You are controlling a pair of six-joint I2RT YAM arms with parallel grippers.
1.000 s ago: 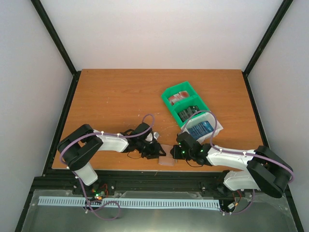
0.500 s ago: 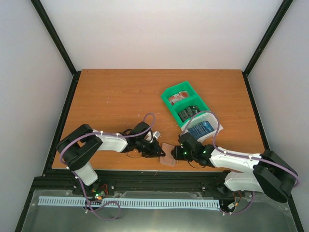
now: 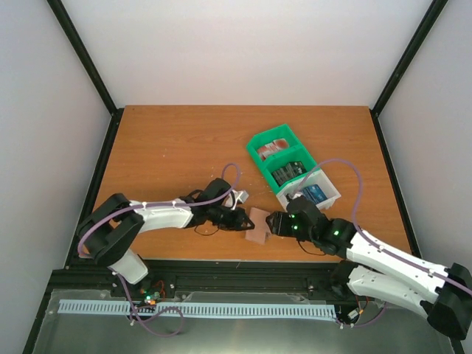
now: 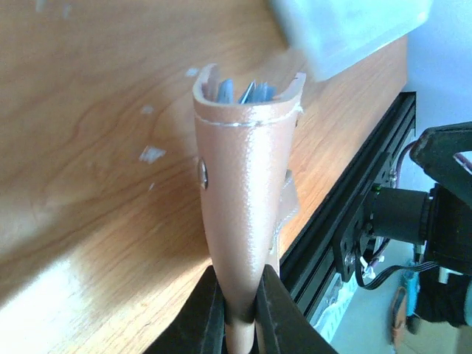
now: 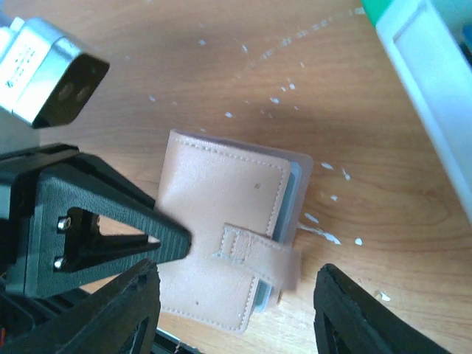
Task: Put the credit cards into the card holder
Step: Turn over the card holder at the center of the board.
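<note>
The tan-pink card holder [image 3: 257, 226] is folded shut near the table's front edge, its strap tab [image 5: 259, 256] sticking out and grey-blue pockets [image 4: 237, 90] showing at the far end. My left gripper [image 3: 240, 220] is shut on the holder's near end [image 4: 247, 169], one black finger [image 4: 206, 313] on each side. My right gripper [image 5: 236, 295] is open above the holder, with its fingers [image 5: 122, 313] wide apart and not touching it. Red [image 3: 274, 150], dark [image 3: 289, 172] and blue [image 3: 311, 194] credit cards lie in stacks in the tray.
The green-and-white compartment tray [image 3: 259, 158] sits right of centre, its white end [image 5: 435, 88] close to the holder. The table's front edge and black frame rail [image 4: 346, 221] run just beside the holder. White flecks [image 5: 324, 236] dot the wood.
My left gripper closed on the card holder and carried it slightly away from the front edge. My right gripper opened wide and drew back from the holder; its arm swung out to the right.
</note>
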